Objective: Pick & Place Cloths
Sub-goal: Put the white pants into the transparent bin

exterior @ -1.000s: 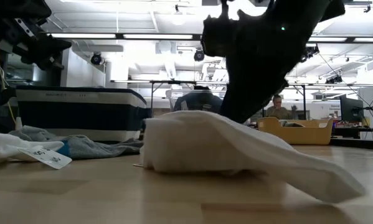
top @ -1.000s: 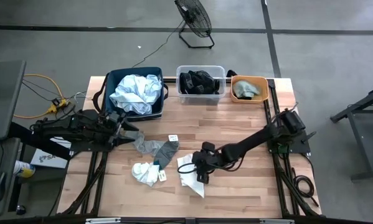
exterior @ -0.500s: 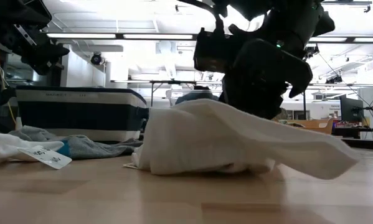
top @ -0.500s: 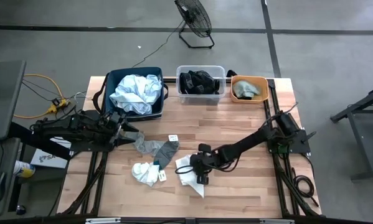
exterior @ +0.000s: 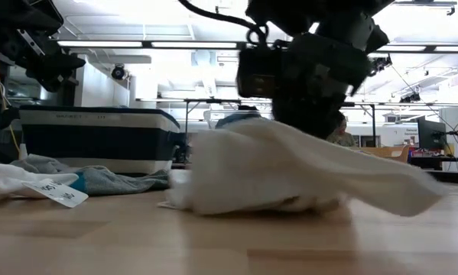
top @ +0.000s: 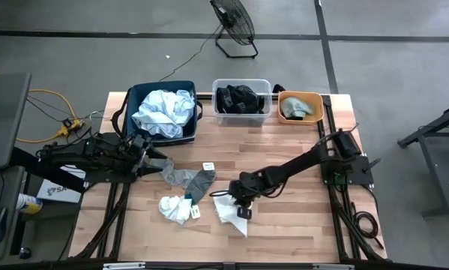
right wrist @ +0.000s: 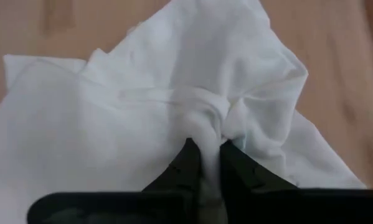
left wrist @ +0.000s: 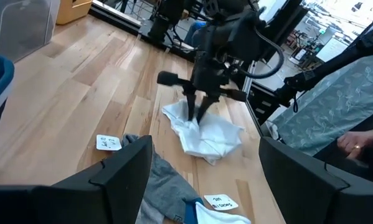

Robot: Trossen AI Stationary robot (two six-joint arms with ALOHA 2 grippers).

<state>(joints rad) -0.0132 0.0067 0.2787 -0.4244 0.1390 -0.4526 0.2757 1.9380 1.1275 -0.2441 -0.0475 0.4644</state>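
Note:
A white cloth [top: 229, 211] lies crumpled on the table's middle, toward the near edge, and my right gripper [right wrist: 210, 163] is shut on it from above. My left gripper [top: 154, 161] hovers open at the table's left, in front of the navy bin [top: 134, 96] that holds a pale blue cloth [top: 164, 111]. Just right of it a grey cloth [top: 185, 180] lies flat on the wood. Another white cloth [top: 175, 208] with a tag lies near the front. My right gripper pinches a gathered ridge [right wrist: 206, 127] in the middle of the white cloth between its two fingers [right wrist: 187, 163], pointing down from above. Several folds are bunched into the hold. The cloth's outer edges [exterior: 397, 195] lie spread on the table.
A clear tub [top: 242, 82] with black cloths and an orange tub [top: 320, 105] with a grey cloth stand along the far edge. A loose tag [top: 208, 166] lies on the wood. Bare wood stretches to the table's right. A person [exterior: 340, 131] sits in the room behind.
My right gripper has come down onto the white cloth, shifted a little toward the table's left, and shut on it. The cloth's middle has bunched up into a ridge while its edges stay on the table.

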